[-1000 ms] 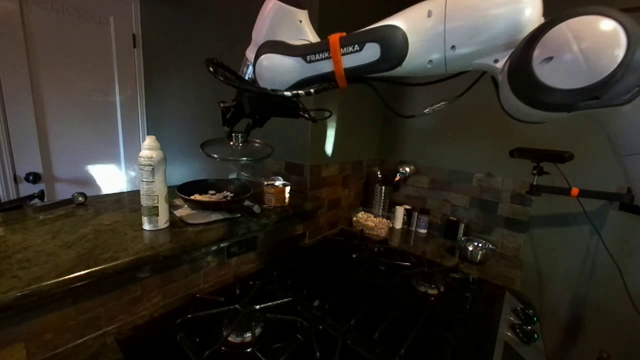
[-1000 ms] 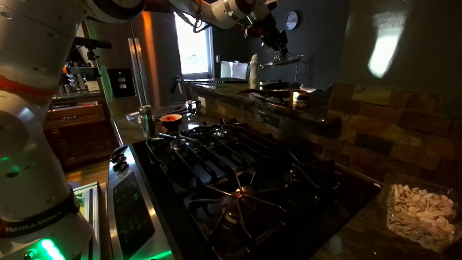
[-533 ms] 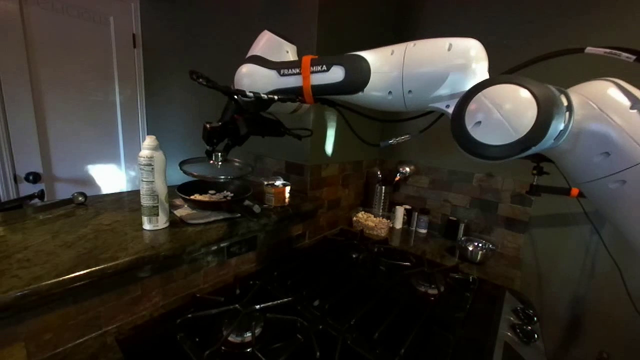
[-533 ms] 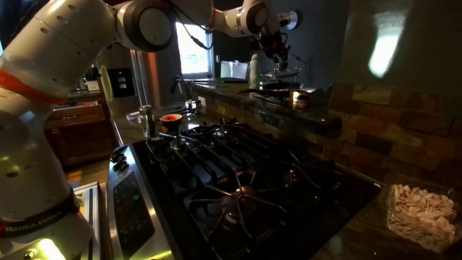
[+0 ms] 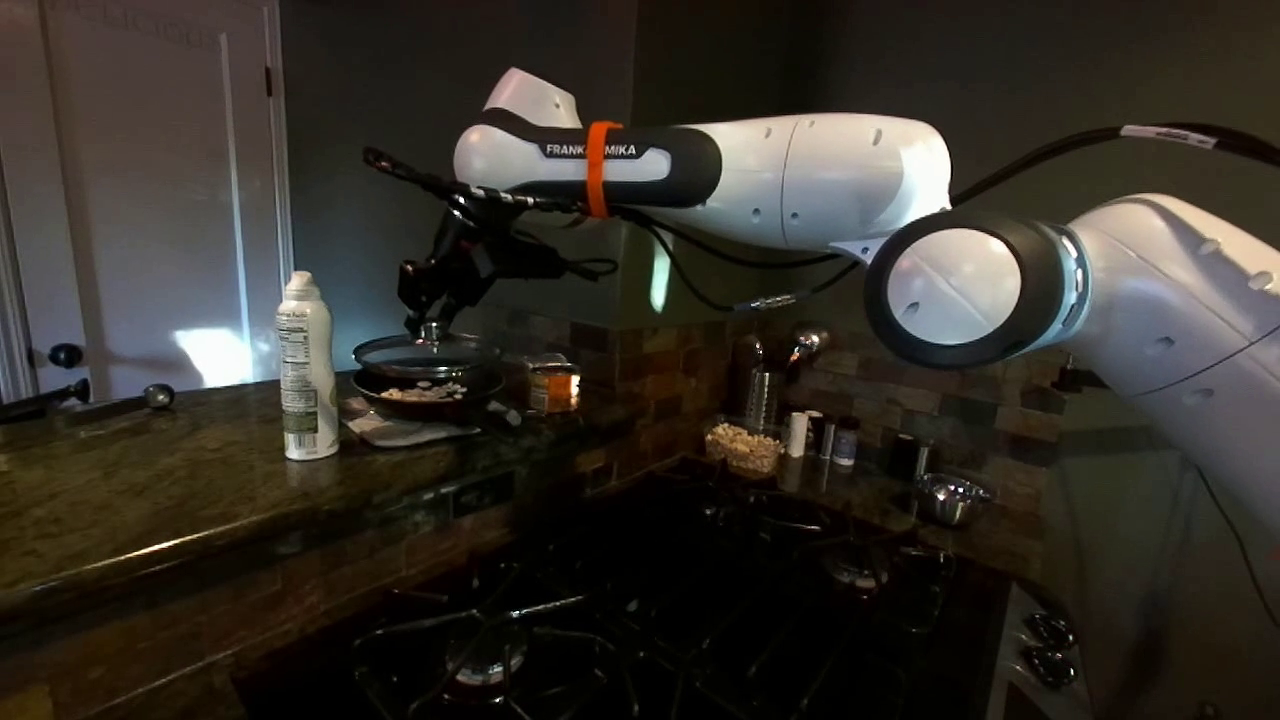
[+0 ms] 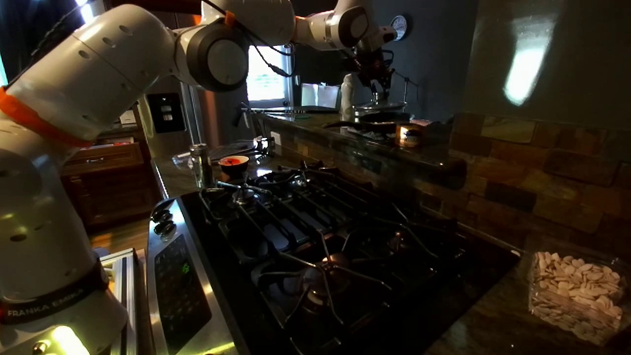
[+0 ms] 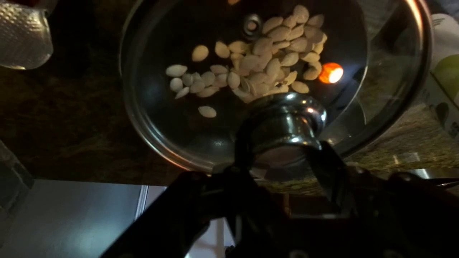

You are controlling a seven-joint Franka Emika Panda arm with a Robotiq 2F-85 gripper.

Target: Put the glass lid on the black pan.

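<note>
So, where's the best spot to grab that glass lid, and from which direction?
Probably by the small metal knob at the middle of the glass lid, coming from above and pinching it from opposite sides. The lid is roughly level, so the knob stands up, while the broad glass around it likely offers little to pinch. The tool holds it that way now.

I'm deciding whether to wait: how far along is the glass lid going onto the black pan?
Done: the glass lid is lifted roughly over the black pan. In hand: the fingers grip the lid's knob. Left: seeds in the pan show beneath the lid's rim in an exterior view, so lowering and release remain, perhaps aligning first.
</note>
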